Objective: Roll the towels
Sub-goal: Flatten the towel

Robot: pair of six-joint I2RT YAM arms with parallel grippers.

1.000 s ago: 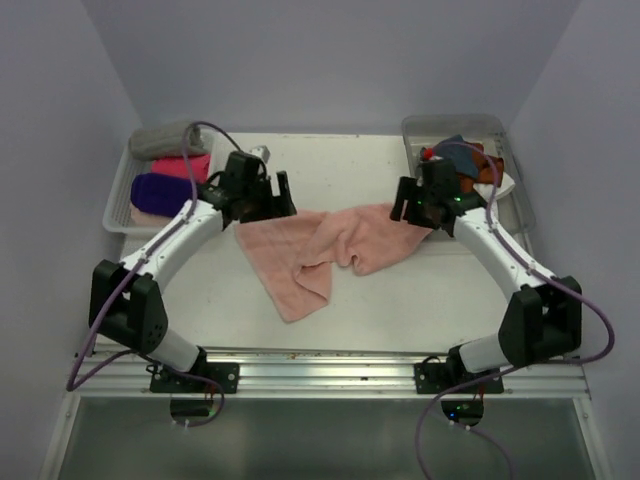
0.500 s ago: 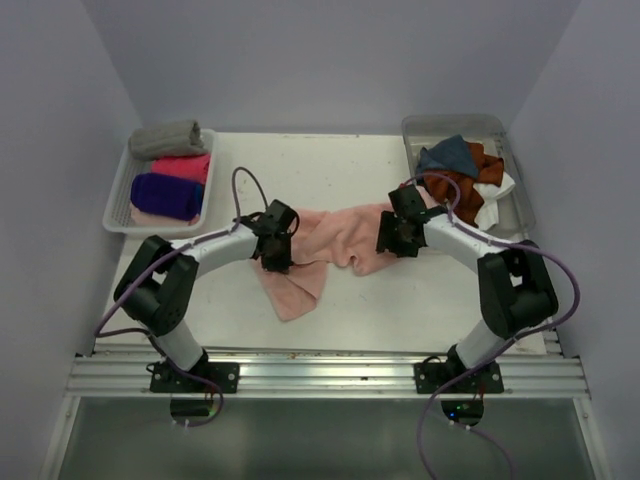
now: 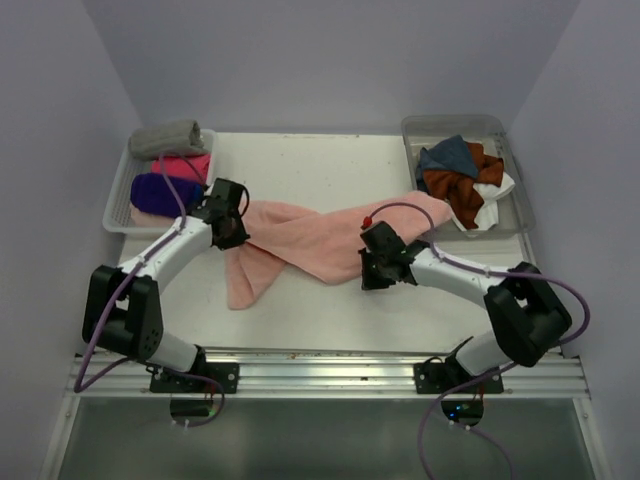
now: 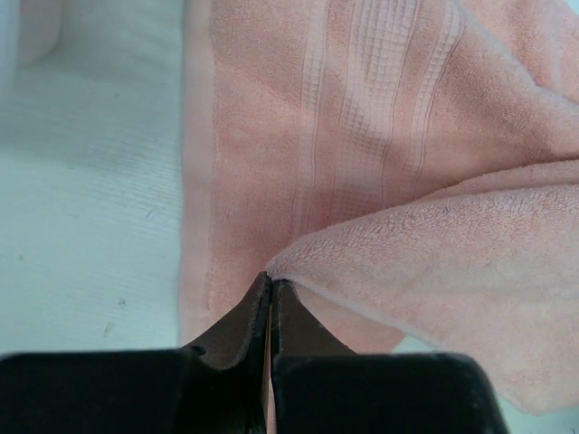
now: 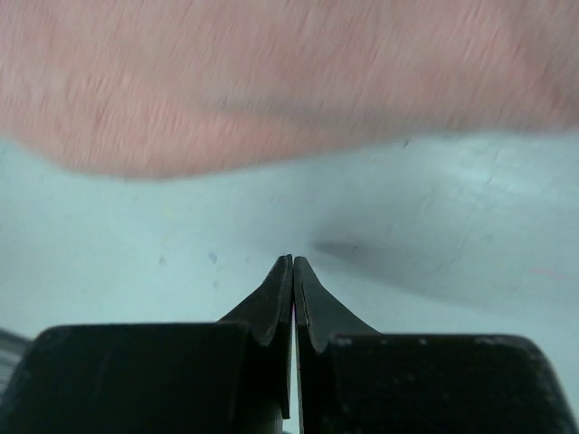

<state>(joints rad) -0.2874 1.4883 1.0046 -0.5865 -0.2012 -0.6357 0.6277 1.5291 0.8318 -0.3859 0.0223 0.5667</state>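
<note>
1. Top external view: a salmon pink terry towel lies crumpled and stretched across the middle of the white table.
   - The left gripper sits on its left end and the right gripper at its near edge, low over the table.
   - A pale plastic tray at the left holds a rolled grey towel, a rolled hot pink towel and a rolled purple towel.
   - A clear bin at the right holds loose teal, rust orange and white cloths.
2. Left wrist view: the left gripper's black fingers are pressed together. Their tips pinch the peak of a fold in the salmon pink terry towel, with bare table to the left.
3. Right wrist view: the right gripper's fingers meet tip to tip with nothing between them. The blurred salmon pink terry towel lies beyond the tips, apart from them.
</note>
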